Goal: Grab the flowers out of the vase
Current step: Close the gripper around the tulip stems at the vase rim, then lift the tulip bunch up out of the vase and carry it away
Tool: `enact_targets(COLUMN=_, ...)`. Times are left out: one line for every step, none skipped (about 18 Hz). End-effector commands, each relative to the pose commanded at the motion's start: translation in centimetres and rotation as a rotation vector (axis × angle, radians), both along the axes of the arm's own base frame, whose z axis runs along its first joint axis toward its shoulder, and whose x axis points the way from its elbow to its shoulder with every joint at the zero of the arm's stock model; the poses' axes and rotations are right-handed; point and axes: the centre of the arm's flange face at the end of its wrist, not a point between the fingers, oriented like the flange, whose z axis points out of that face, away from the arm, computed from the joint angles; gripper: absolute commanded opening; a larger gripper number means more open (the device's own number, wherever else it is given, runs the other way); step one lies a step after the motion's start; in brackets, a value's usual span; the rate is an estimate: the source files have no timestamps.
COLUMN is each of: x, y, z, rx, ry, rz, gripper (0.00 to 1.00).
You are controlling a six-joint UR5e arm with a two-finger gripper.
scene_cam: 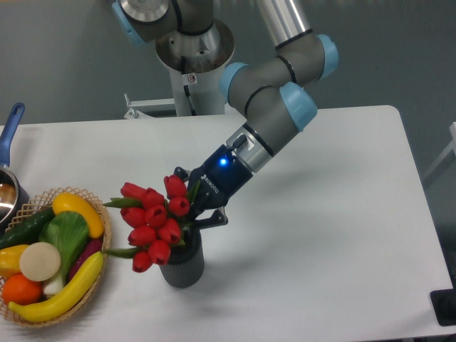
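The flowers [153, 221] are a bunch of red tulip buds with green leaves, standing in the vase and leaning left. The vase [183, 265] is a small dark grey ribbed cylinder, upright near the table's front. My gripper [192, 202] comes down from the upper right and sits against the right side of the bunch, just above the vase rim. One finger [181, 173] shows above the buds and the other [213, 219] below, by the stems. The fingertips are hidden behind buds and leaves, so I cannot tell whether they grip the stems.
A wicker basket [100, 281] of toy vegetables stands at the front left, close to the flowers. A blue-handled pot [10, 142] sits at the left edge. The white table [320, 235] stretches to the right; the arm's base is at the back.
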Motion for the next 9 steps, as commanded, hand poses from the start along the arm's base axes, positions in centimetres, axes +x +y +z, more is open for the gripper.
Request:
enact_targets(x=-0.1, y=0.0, z=0.6, rx=0.005, ry=-0.009, rz=0.004, gripper=0.0)
enact_targets(x=-0.2, y=-0.1, z=1.2, rx=0.01, ry=-0.009, rz=0.007, gripper=0.0)
enact_targets(x=-0.2, y=0.0, z=1.9, rx=0.021, ry=-0.008, rz=0.005, gripper=0.0)
enact_targets(x=-0.4, y=0.0, z=2.5, rx=0.031, ry=-0.014, rz=0.006, gripper=0.0)
enact_targets(x=-0.5, y=0.1, z=3.1, rx=0.036, ry=-0.023, rz=0.008, gripper=0.0)
enact_targets(x=-0.7, y=0.1, z=3.8, rx=0.04, ry=-0.032, rz=0.014, gripper=0.0)
enact_targets(x=-1.0, y=0.1, z=4.7, rx=0.046, ry=-0.038, rz=0.02, gripper=0.0)
enact_targets(x=-0.9, y=0.0, z=5.7, rx=0.048, ry=-0.042, rz=0.025, gripper=0.0)
enact_targets(x=-1.1, y=0.1, z=6.5, rx=0.047, ry=-0.054, rz=0.033, gripper=0.0)
